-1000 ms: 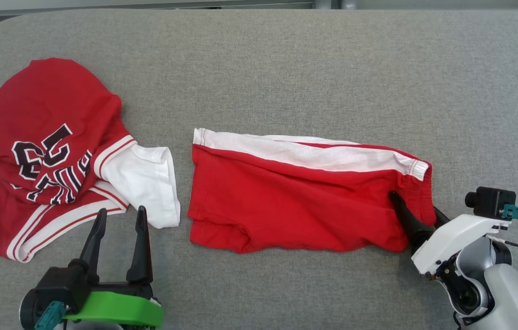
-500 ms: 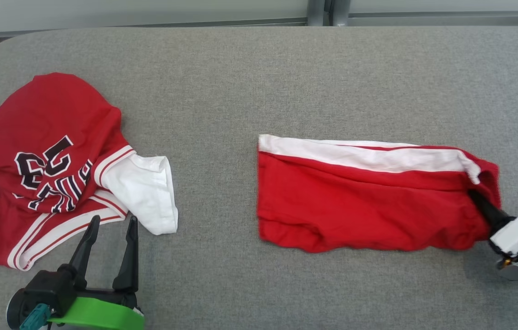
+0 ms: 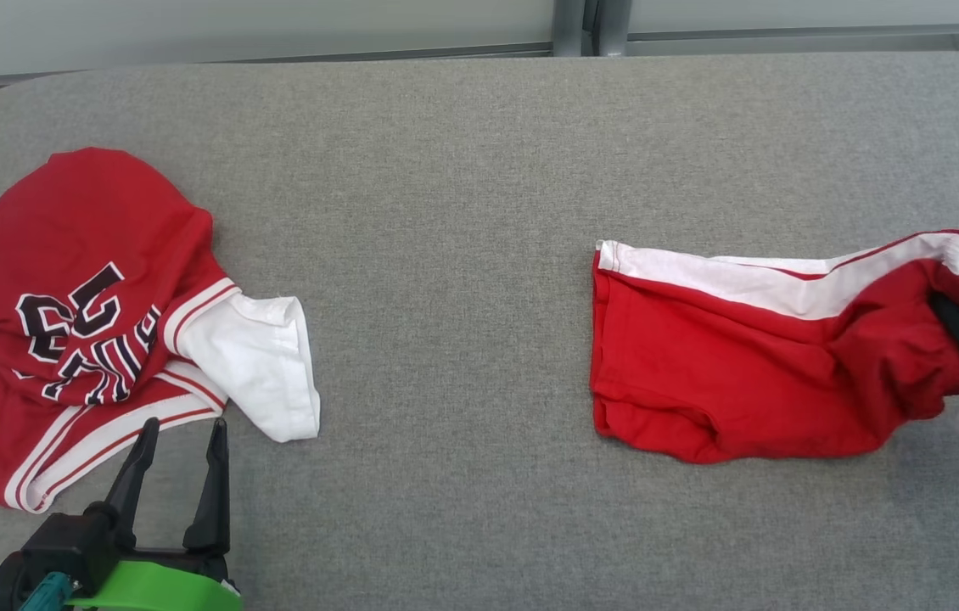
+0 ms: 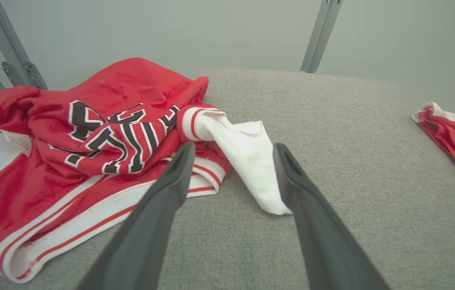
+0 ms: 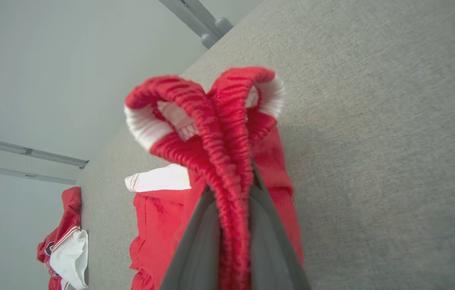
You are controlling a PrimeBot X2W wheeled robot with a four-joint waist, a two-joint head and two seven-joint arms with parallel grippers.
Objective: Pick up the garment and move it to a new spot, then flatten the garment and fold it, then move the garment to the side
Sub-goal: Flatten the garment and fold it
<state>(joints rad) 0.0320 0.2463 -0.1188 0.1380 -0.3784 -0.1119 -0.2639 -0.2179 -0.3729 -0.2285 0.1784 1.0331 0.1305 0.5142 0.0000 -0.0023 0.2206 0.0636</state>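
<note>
At the far left of the head view there's a crumpled red mesh jersey with dark lettering and a white sleeve [image 3: 81, 322], heaped on the grey fabric-covered table [image 3: 445, 212]. My guess is it's just parked there out of the way.

Lower left, the left gripper [image 3: 182, 424] sits just beside the jersey's striped hem. Its fingers are spread wide with nothing between them, so it's basically on standby.

Right of centre are the red shorts with a white side stripe [image 3: 726, 373]. They look doubled over and lie mostly flat on the table, with only the right end lifted and bunched.

That's because the right gripper [image 3: 955, 322], at the right edge of the frame, has its jaws pressed together on the ribbed elastic waistband [image 5: 227, 133]. In the right wrist view the elastic loops up past the dark fingers [image 5: 201, 237]. Makes sense to me: the thick band gives a firm bite, and the rest can trail along the cloth.

The shorts' long axis runs left to right across the frame. The leg hems point left, the waistband points right, and the white stripe runs along the upper edge.
</note>
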